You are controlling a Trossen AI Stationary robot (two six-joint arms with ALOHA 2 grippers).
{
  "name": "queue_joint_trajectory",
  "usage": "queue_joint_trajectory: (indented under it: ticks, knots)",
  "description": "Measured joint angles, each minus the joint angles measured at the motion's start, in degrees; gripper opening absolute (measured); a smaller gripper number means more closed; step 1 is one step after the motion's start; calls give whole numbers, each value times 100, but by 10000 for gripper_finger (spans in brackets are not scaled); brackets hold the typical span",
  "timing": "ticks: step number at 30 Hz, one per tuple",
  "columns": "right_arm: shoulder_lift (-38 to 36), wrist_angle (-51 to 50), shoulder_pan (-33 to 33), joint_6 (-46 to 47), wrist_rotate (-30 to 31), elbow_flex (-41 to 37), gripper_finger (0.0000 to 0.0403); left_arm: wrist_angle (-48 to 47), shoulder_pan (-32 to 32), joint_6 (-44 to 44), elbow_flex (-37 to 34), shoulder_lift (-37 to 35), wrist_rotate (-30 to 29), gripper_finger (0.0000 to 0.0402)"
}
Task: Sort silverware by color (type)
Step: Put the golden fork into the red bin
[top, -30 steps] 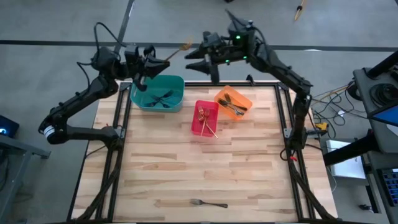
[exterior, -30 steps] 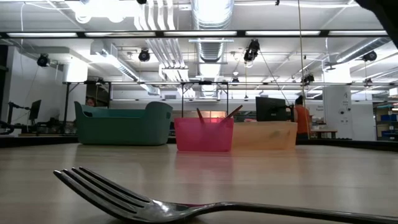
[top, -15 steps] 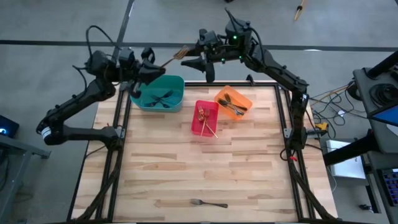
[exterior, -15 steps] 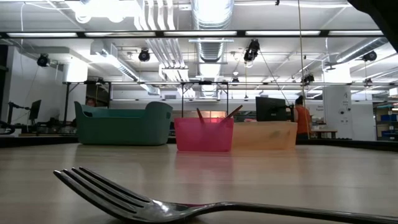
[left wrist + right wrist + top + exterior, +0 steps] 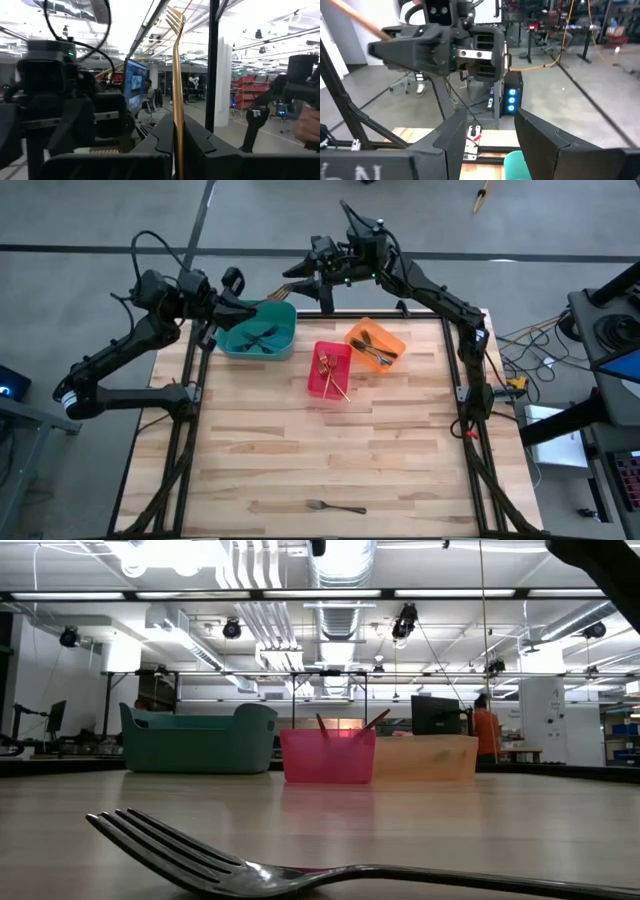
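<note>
My left gripper (image 5: 238, 306) (image 5: 178, 167) hovers at the teal bin's far left rim, shut on a gold fork (image 5: 272, 296) (image 5: 176, 75). Its tines (image 5: 175, 15) point toward my right gripper (image 5: 300, 282) (image 5: 492, 150). That gripper is open beyond the table's far edge and faces the left one without touching the fork. One silver fork (image 5: 335, 506) (image 5: 250, 870) lies flat on the table near its near edge. The teal bin (image 5: 282, 311) holds dark forks, the red bin (image 5: 313, 377) gold ones, the orange bin (image 5: 392, 335) silver ones. My left gripper pinches the gold fork's handle (image 5: 177, 145) between its two fingers. The fingers point level toward the table's right. The fork runs on along them, tines outward, and is lifted clear of the table and the bin.
The three bins stand together in the far middle of the table. Bare wooden tabletop (image 5: 300, 450) stretches from them to the near edge, broken only by the silver fork. A black frame (image 5: 460, 390) rims the table. A person (image 5: 486, 730) shows far off in the room.
My left gripper has moved toward the near edge, to the teal bin's far rim, still holding the gold fork, which now lies flatter. My right gripper has moved toward the table's left, closer to the fork's tines.
</note>
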Motion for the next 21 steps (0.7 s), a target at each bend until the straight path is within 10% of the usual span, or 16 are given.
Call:
queue_joint_trajectory:
  ticks: [21]
  knots:
    - [566,4,0,360,13,-2,147,3316,7,-1354,-2153,-443,-600,0]
